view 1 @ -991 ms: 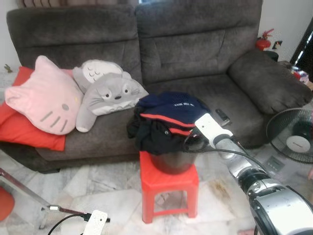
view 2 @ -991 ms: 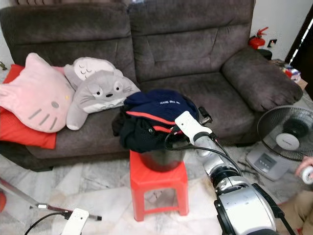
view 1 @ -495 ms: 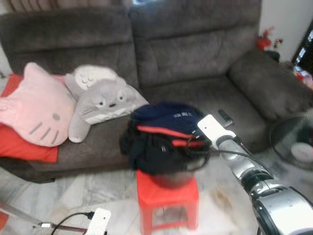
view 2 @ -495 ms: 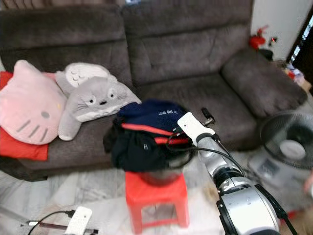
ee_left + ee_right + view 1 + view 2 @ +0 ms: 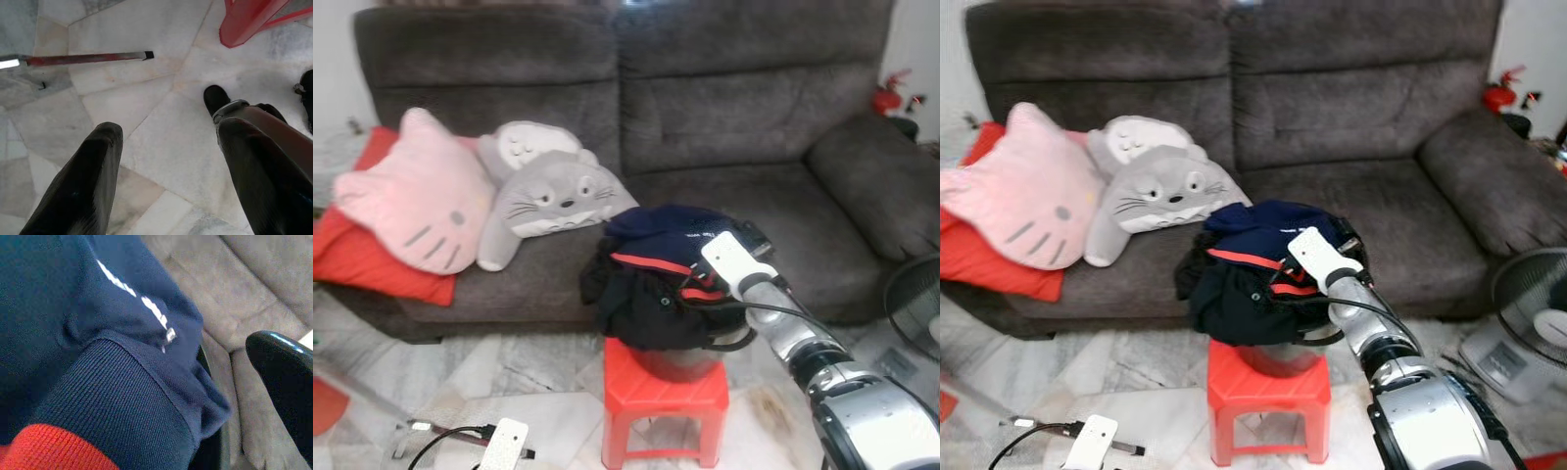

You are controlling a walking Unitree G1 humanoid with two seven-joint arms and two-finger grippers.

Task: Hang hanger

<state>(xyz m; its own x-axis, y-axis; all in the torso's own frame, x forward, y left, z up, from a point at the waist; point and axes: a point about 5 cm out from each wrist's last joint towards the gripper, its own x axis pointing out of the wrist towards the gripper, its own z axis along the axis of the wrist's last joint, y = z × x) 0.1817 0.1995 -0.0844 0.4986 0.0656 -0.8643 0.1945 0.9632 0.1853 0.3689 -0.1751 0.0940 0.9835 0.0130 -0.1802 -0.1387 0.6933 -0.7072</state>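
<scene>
Left gripper is held spread wide over the marble floor, near the stool. Behind the stool a sofa is seen, with a pink cushion left of the stool. On the stool a dark pot is heaped with clothes. The right gripper is pushed into the heap from the right; its grip cannot be told, nor can a hanger be made out there.
</scene>
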